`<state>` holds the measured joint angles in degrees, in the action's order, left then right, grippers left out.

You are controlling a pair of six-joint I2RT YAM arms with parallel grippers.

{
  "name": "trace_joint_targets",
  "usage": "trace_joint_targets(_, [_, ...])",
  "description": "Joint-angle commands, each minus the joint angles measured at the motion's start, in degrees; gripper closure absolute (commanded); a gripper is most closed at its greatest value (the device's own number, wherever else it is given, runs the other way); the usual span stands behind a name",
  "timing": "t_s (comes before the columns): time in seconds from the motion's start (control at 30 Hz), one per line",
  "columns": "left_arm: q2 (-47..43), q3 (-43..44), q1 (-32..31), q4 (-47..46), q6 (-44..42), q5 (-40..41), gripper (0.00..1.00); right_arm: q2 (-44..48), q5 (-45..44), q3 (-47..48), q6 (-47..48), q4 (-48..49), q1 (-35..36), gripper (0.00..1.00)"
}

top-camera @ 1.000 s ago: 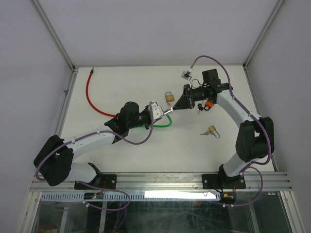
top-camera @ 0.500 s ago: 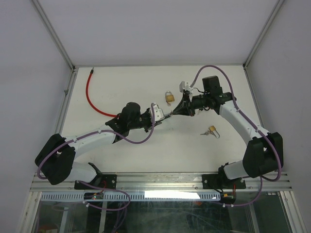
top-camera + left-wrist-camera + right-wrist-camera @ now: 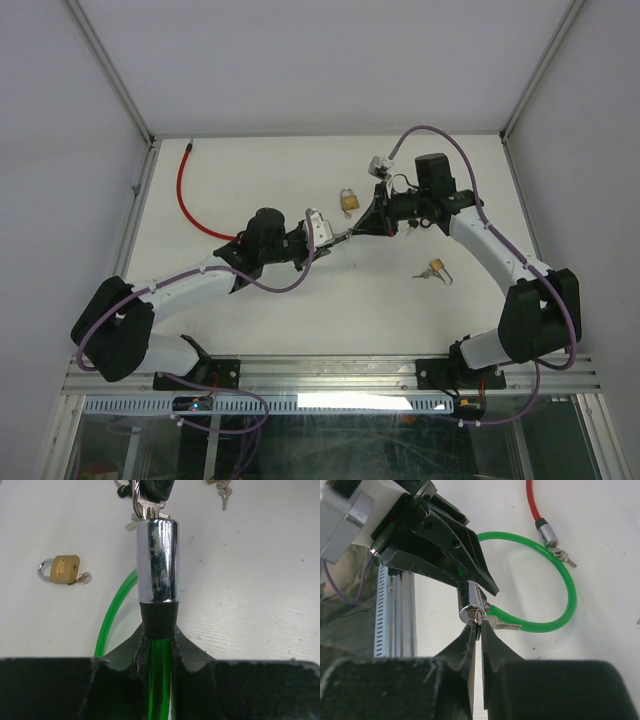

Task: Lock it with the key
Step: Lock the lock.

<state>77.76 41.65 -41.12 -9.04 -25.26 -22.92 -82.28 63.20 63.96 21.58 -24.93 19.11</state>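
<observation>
Above the surface, with barrel clamped by left tool, the key pinched by right tool should be turned coaxially.

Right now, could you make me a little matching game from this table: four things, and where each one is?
1 green cable lock
2 red cable
3 key
4 brass padlock

A pinched by the right gripper
B loose, just beyond the grippers
C clamped in the left gripper
D runs toward the table's far-left corner

Pairs: 1-C, 2-D, 3-A, 4-B.
</observation>
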Motion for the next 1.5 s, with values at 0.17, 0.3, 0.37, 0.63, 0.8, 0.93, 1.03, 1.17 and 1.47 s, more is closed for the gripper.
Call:
trace_joint_targets(0.17, [0.3,3.3,4.0,-0.3,2.1,-4.5,1.0,3.1,1.3,1.9,2.4,0.2,2.2,0.8])
trace_joint_targets(0.3, [1.3,4.0,4.4,0.5,2.1,-5.9,1.0,4.8,0.2,2.1,9.4,-1.3,1.8,0.69])
trace_joint_targets(0.37, [1.6,4.1,4.6,0.6,2.1,-6.4,1.0,5.9,-0.1,2.3,11.5,-1.1,1.0,0.68])
trace_joint_targets(0.63, [2.2,4.7,5.1,1.0,1.9,-8.2,1.0,5.8,2.1,3.9,16.7,-2.0,-1.5,0.6])
trace_joint_targets(0.8, [2.3,4.9,5.2,1.2,1.9,-8.5,1.0,3.7,3.7,4.7,22.8,-3.7,-1.6,0.53])
trace_joint_targets(0.93, [2.7,5.0,5.2,1.4,1.8,-8.7,1.0,0.6,4.6,6.9,25.3,-6.2,-0.7,0.55])
trace_joint_targets(1.03, [2.8,5.1,5.2,1.5,1.7,-8.8,1.0,-0.8,2.6,7.3,26.1,-6.0,0.6,0.57])
trace_joint_targets(1.17, [2.8,5.0,5.2,1.6,1.7,-8.8,1.0,-2.4,0.8,8.4,26.0,-6.1,1.1,0.59])
trace_joint_targets(1.47, [2.7,5.0,5.3,1.6,1.5,-8.9,1.0,-3.5,-0.2,9.3,28.4,-9.1,1.4,0.77])
